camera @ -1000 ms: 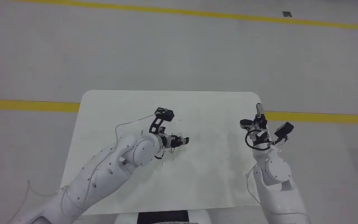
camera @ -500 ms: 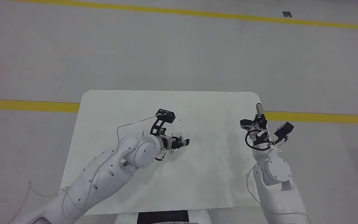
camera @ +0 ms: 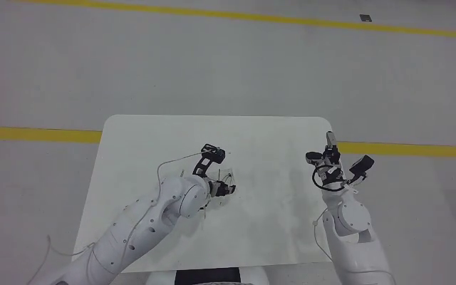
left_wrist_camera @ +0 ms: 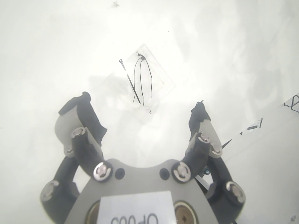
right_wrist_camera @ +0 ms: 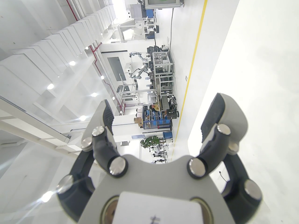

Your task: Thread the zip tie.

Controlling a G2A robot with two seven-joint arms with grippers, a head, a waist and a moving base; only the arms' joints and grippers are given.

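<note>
A straight black zip tie (left_wrist_camera: 129, 80) lies on the white table (camera: 271, 142), its head end away from my left gripper. Beside it, looped black zip ties (left_wrist_camera: 143, 75) rest on a small clear plate (left_wrist_camera: 163, 80). My left gripper (left_wrist_camera: 140, 108) hovers just short of the plate, open, nothing between its black-padded fingers (left_wrist_camera: 77, 108). In the top view the left gripper (camera: 226, 187) sits near the table's middle. My right gripper (camera: 322, 151) stands at the table's right edge, pointing up and away. It is open and empty in its own wrist view (right_wrist_camera: 161, 115).
A small white scrap (left_wrist_camera: 114, 5) lies on the table beyond the plate. The table's right edge (right_wrist_camera: 210, 108) runs beside the right gripper, with grey floor and a yellow line (camera: 399, 148) past it.
The left arm has shifted a little to the right and its gripper has drawn slightly toward the table's near edge. The right arm has not moved.
</note>
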